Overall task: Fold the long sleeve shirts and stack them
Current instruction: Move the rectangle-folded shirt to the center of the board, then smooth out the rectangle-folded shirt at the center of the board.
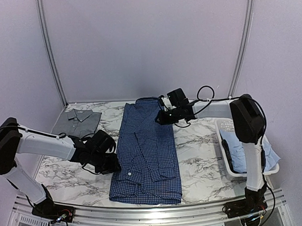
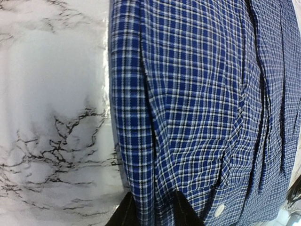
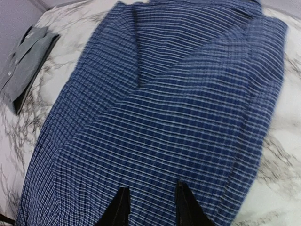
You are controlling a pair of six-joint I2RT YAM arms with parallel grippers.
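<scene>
Shirt in dark blue check [image 1: 147,153] lies lengthwise mid-tabletop [image 1: 202,156], sleeves folded in. The left claw [image 2: 155,213] is open at its left edge. The right claw [image 3: 150,207] is above its far right corner, fingers slightly apart; whether it grips, I cannot tell. Grey shirt [image 1: 79,120] lies folded far left. Light blue shirt [image 1: 241,149] fills the right basket [image 1: 220,138].
</scene>
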